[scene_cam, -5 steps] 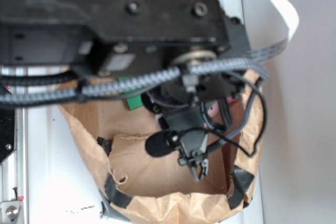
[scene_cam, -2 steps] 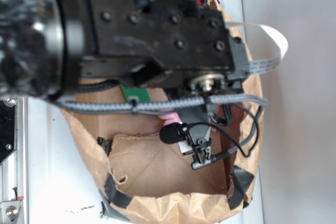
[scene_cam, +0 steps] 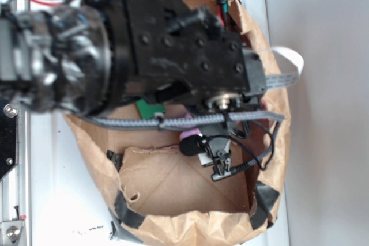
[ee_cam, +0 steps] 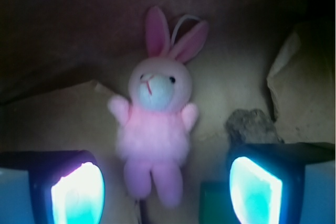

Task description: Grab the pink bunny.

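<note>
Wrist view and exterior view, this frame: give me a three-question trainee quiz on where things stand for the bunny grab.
1. True or false: in the wrist view the pink bunny lies between the tool's two fingers, ungripped.
2. Multiple choice: the brown rock sits
A. on the bunny's belly
B. beside the bunny, just above one finger
C. outside the paper bag
3. Fill in: in the exterior view the arm hides nearly all of the bunny; only a small ___ patch shows.

Key: 1 true; 2 B; 3 pink
</note>
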Robot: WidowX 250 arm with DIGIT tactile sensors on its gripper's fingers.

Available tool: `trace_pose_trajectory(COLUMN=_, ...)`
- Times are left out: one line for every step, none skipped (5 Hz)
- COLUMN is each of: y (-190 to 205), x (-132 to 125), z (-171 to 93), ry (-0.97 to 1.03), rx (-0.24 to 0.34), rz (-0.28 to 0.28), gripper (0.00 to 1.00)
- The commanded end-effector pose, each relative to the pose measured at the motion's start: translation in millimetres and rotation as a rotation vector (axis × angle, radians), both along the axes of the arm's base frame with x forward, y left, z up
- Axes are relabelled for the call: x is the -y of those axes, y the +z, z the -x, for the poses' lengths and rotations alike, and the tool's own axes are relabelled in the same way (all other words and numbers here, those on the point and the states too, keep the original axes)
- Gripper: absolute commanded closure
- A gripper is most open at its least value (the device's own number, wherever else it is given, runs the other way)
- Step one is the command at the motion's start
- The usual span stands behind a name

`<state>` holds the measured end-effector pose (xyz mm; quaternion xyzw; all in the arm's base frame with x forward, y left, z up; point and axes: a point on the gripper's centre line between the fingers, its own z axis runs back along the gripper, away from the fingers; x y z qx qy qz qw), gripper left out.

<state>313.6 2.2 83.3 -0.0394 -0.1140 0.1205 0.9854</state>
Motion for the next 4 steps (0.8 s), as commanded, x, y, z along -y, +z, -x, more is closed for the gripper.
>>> trace_pose_trajectory(y=-19.7, x=19.8, z=-14.4, ry=-0.044, rx=0.04, rz=0.014, gripper=0.0)
trace_pose_trajectory(y=-29.4, x=26.4, z=-17.3, ry=-0.056, rx=0.035, rz=0.037, gripper=0.0)
trace_pose_trajectory(y=-37.7, x=30.8, z=-21.0, ry=-0.065, rx=0.038, rz=0.04, gripper=0.0)
trace_pose_trajectory(y=-37.7, x=30.8, z=-21.0, ry=-0.065, rx=0.038, rz=0.04, gripper=0.0)
